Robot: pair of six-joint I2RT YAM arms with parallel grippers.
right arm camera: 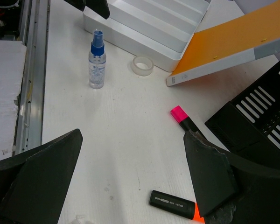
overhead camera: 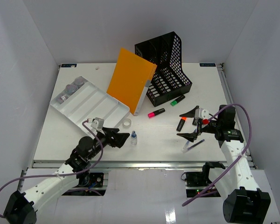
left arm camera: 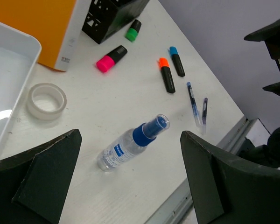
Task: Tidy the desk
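The desk (overhead camera: 154,142) is a wide white tabletop with loose items on it. A clear spray bottle (overhead camera: 134,138) with a blue cap stands near the front, just right of my left gripper (overhead camera: 123,139), which is open and holds nothing. In the left wrist view the spray bottle (left arm camera: 130,143) shows between the wide-apart fingers. My right gripper (overhead camera: 186,124) is open and empty over an orange highlighter (overhead camera: 181,123), which shows by its right finger as the orange highlighter (right arm camera: 172,204). A pink highlighter (overhead camera: 156,113), a green one (overhead camera: 178,100) and a tape roll (overhead camera: 126,122) lie nearby.
A white compartmented tray (overhead camera: 91,105) with small vials (overhead camera: 69,91) sits at the left. An orange folder (overhead camera: 130,80) leans on a black mesh file holder (overhead camera: 165,65) at the back. Two pens (left arm camera: 193,102) and a blue highlighter (left arm camera: 177,60) lie at the right. A metal rail (overhead camera: 144,164) runs along the front edge.
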